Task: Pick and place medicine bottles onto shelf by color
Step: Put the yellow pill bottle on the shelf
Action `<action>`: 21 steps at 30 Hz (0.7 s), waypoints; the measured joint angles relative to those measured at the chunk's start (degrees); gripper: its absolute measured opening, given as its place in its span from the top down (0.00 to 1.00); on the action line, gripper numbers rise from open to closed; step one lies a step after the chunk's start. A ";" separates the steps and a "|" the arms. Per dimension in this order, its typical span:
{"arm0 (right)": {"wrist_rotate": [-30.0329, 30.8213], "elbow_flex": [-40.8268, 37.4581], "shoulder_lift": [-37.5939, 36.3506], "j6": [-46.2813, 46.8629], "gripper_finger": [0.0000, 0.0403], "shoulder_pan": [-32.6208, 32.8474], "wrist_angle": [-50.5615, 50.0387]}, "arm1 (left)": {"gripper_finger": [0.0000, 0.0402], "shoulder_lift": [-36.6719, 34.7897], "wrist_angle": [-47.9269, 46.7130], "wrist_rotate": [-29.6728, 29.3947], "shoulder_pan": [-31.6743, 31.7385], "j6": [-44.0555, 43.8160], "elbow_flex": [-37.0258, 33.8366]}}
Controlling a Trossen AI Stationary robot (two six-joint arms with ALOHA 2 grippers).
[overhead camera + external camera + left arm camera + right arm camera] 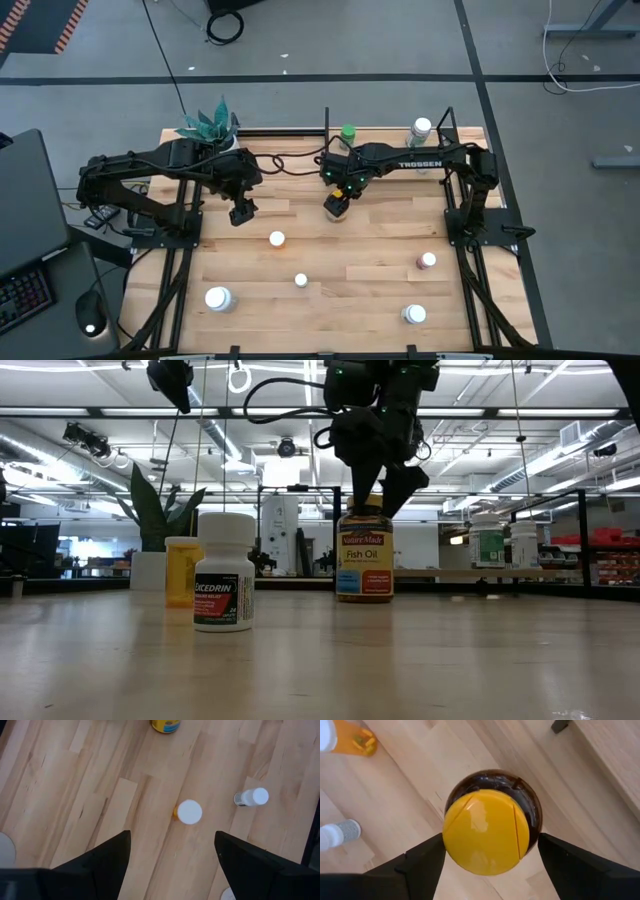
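With the right gripper hanging fingers spread directly above the yellow-capped fish oil bottle standing on the table before the shelf, it should descend centred, then close evenly below the cap.

A: Readable text?
B: "Nature Made Fish Oil" on yellow label of amber bottle. "EXCEDRIN" on white bottle. "TROSSEN" in white on right arm.
A: Other bottles?
B: Small print on both labels too fine to read. Shelf bottle labels illegible.
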 joint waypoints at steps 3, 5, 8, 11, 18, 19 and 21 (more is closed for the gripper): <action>0.00 0.02 0.00 -0.03 0.16 -0.28 1.38 | 0.27 0.00 0.00 0.00 0.01 -0.02 0.00; 0.02 0.02 0.00 -0.03 0.13 -0.62 1.88 | 0.27 0.00 0.00 0.00 0.00 -0.02 0.00; 0.05 0.02 0.00 -0.04 0.10 -1.09 1.81 | 0.27 0.00 0.00 0.00 -0.02 -0.02 0.00; 0.23 0.02 0.00 -0.04 0.09 -1.18 1.81 | 0.27 0.00 0.00 0.00 0.01 -0.02 0.00; 0.80 0.02 0.00 -0.03 0.14 -1.20 1.79 | 0.27 0.00 0.00 0.00 0.01 -0.02 0.00; 1.06 0.02 0.00 -0.04 0.16 -1.20 1.79 | 0.27 0.00 0.00 0.00 0.01 -0.02 0.00; 1.86 0.02 0.00 -0.04 0.20 -1.20 1.73 | 0.27 0.00 0.00 0.00 0.01 -0.02 0.00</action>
